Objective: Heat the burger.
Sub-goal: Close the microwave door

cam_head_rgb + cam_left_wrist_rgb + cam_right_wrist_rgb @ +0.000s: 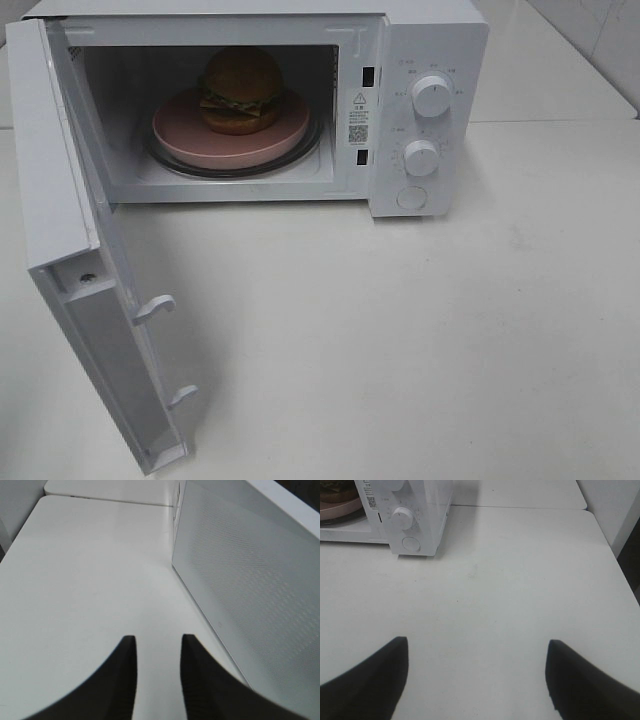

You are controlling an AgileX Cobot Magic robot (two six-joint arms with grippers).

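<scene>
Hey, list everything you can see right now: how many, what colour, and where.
microwave: one, white, back of the table, door open
burger: one, brown bun, green lettuce, on the plate
plate: one, pink, on the glass turntable inside the microwave
knobs: two, white, microwave's right panel
button: one, white, below the knobs
table: one, white, under everything
left gripper: one, black, above the table beside the door, narrowly open, empty
right gripper: one, black, above the table, wide open, empty

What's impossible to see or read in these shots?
- High view: print beside the upper knob is too small to read; neither arm is in frame.
- Left wrist: the door blocks everything behind it.
- Right wrist: the burger is cut off by the picture's edge.
</scene>
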